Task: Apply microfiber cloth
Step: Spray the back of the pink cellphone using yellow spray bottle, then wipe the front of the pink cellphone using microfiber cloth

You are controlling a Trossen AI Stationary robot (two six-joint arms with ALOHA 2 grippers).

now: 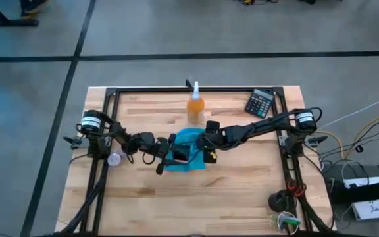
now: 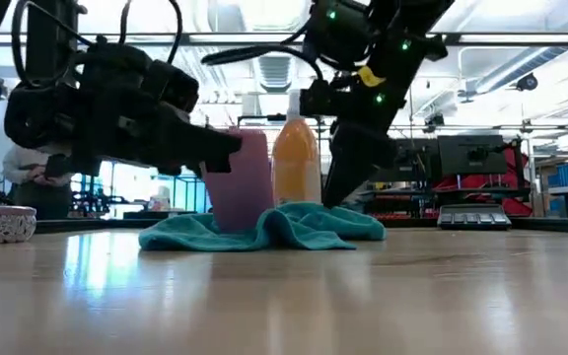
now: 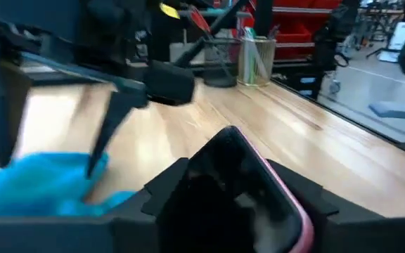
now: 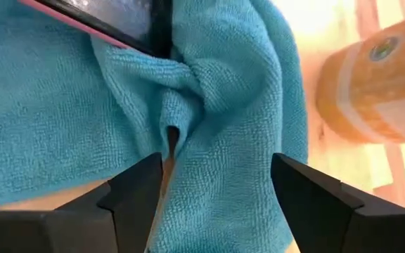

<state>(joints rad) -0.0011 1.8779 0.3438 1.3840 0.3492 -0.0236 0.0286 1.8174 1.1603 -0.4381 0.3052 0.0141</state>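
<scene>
The turquoise microfiber cloth (image 1: pixel 191 139) lies bunched on the table's middle, seen also in the low view (image 2: pixel 294 229). A black phone in a pink case (image 2: pixel 243 179) stands upright with its lower end in the cloth, and my left gripper (image 1: pixel 175 156) is shut on it. My right gripper (image 4: pixel 220 183) points down over the cloth's right part, open. Its fingers (image 4: pixel 136 193) stand on either side of a raised fold (image 4: pixel 209 91). My left gripper pinches the phone by its front and back (image 3: pixel 276 176) between its two fingers, coming about level from the table's left. The phone's upper end sticks out past the fingers. The phone stands nearly upright, its lower end down in the cloth. My right gripper's fingertips (image 2: pixel 335 200) reach down to the cloth's top from above; whether they press on it I cannot tell.
An orange spray bottle (image 1: pixel 195 105) stands just behind the cloth, close to my right gripper. A calculator (image 1: pixel 260 103) lies at the far right, a small round dish (image 1: pixel 115 158) at the left. Bare wood stretches along the near side.
</scene>
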